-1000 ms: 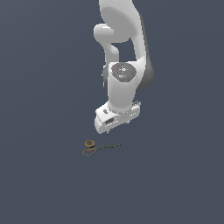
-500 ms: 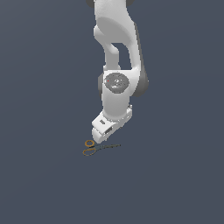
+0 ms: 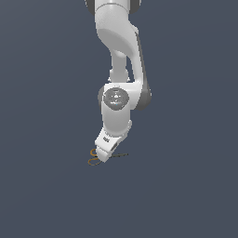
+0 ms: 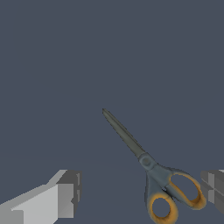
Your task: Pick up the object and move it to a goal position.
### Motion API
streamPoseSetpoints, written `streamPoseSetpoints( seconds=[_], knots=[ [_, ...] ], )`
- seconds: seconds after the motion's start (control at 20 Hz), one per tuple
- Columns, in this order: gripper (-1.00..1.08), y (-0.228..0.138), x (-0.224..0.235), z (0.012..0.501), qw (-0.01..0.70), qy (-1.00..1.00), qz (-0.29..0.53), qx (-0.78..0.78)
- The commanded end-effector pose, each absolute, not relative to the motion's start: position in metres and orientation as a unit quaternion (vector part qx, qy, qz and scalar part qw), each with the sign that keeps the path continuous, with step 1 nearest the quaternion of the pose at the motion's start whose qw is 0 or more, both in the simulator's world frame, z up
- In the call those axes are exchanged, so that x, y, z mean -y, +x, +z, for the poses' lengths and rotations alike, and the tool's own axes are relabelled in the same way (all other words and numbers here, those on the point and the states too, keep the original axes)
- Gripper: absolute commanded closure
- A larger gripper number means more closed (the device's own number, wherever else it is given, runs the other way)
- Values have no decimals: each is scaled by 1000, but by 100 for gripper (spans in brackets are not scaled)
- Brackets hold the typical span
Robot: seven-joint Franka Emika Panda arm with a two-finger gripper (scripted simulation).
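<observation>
End effector (image 4: 142, 194) (jaws apart) is still above scissors (image 4: 153, 175).

Under me a flat, bare dark slate-grey floor (image 3: 42, 186), same plain grey filling everything I see, even soft light, faint shading, no walls or furniture visible

No writing, label, brand, number or sign can be read anywhere in either view: the white arm (image 3: 118, 69), the scissors (image 4: 153, 175) and the plain grey table (image 3: 186, 186) all show bare surfaces with no lettering.
</observation>
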State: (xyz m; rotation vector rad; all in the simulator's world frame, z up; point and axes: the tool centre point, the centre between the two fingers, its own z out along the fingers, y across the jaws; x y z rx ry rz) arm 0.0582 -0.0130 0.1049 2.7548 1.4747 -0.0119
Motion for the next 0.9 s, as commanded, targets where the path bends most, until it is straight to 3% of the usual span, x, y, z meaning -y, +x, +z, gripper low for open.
streamPoseSetpoints(
  seconds=[0.0,0.85],
  knots=[
    [-92,62,18,99,8,867,-4,-499],
    [-92,78,50,64,1,767,-1,-642]
  ],
)
